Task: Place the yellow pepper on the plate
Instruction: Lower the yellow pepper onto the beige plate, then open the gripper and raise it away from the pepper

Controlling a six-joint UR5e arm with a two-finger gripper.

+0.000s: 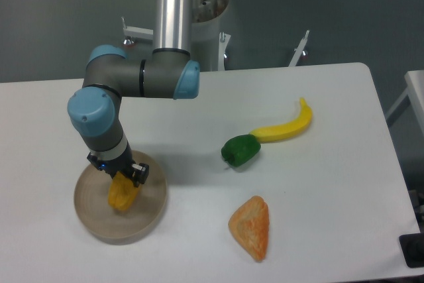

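Hidden parts: top of the yellow pepper (122,196) covered by the gripper (124,178) — stem not visible; finger tips hard to separate from the dark wrist block.
Cut off: silver arm column leaves the frame at the top; a dark object cut by the lower right corner, impossible to identify.
Jaws: closed narrowly around the upper part of the yellow pepper, holding it.
Yellow pepper, place: over the middle of the plate (89,213); lower end seems to touch the plate surface, but contact not certain from this angle.
Plate, shape and material: round, thick, flat disc, beige-tan, matte, low rim; near the left front part of the white table (331,183).
Yellow pepper, shape: small, blocky, golden-yellow, smooth and slightly glossy.
Other toys: one green pepper (240,150), rounded and dark; one banana (285,126), long and curved, its end touching the green pepper; one orange wedge (251,226), triangular, rough-looking skin — well apart from the plate.
Count: one plate, two peppers, one banana, one wedge, one arm.
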